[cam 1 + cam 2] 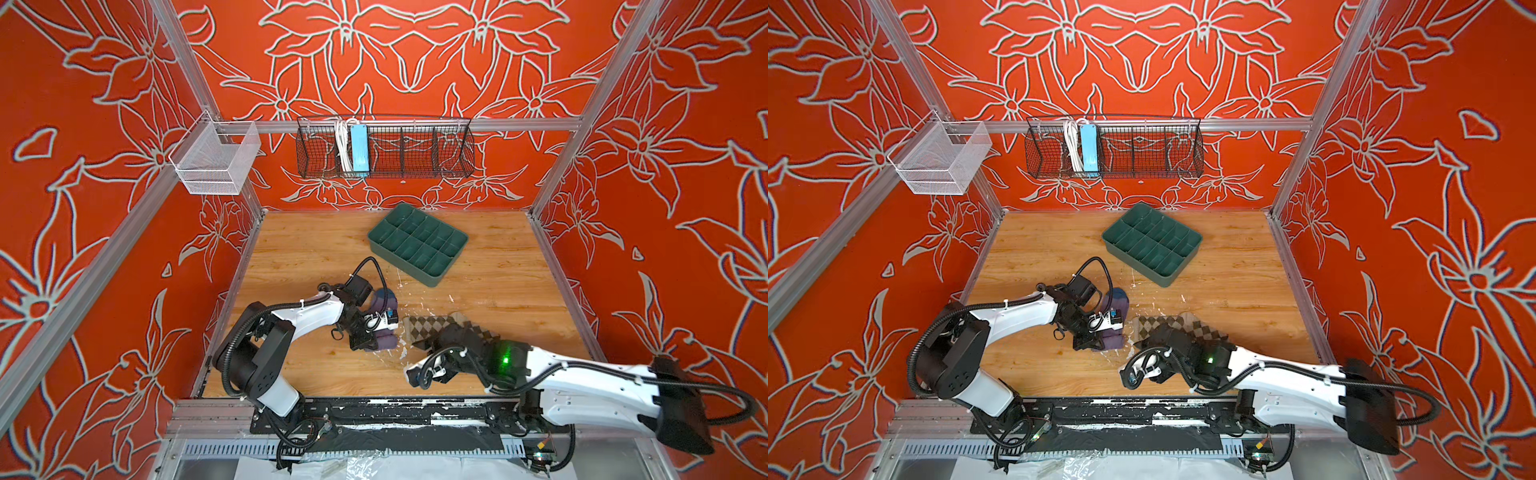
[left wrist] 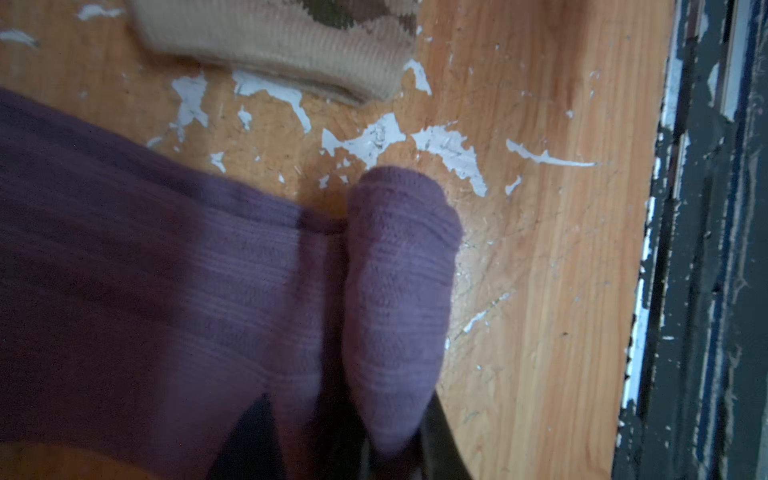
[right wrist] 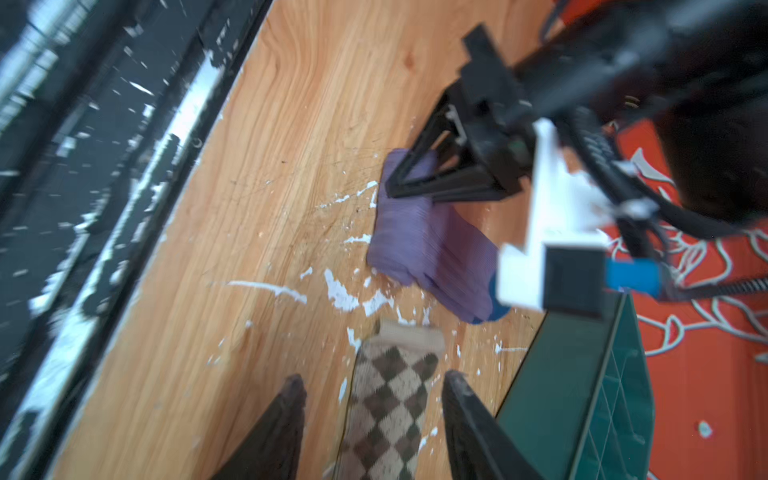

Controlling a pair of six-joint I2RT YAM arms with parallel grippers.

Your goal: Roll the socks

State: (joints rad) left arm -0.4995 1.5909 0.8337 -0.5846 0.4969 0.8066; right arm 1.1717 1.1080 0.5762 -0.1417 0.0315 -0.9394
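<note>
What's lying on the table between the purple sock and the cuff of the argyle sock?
Nothing but bare wood table with white chipped patches. The left wrist view shows the gap between the purple sock and the argyle sock most clearly.

The left arm reaches in low from the near left, elbow bent, forearm angled toward the middle. Its wrist turns down, and the left gripper has its black fingers pinched together on a roll of the purple sock. The right arm stretches in from the near right, nearly flat above the surface. The right gripper points toward the left one, jaws parted, one finger on either side of the argyle sock.
</note>
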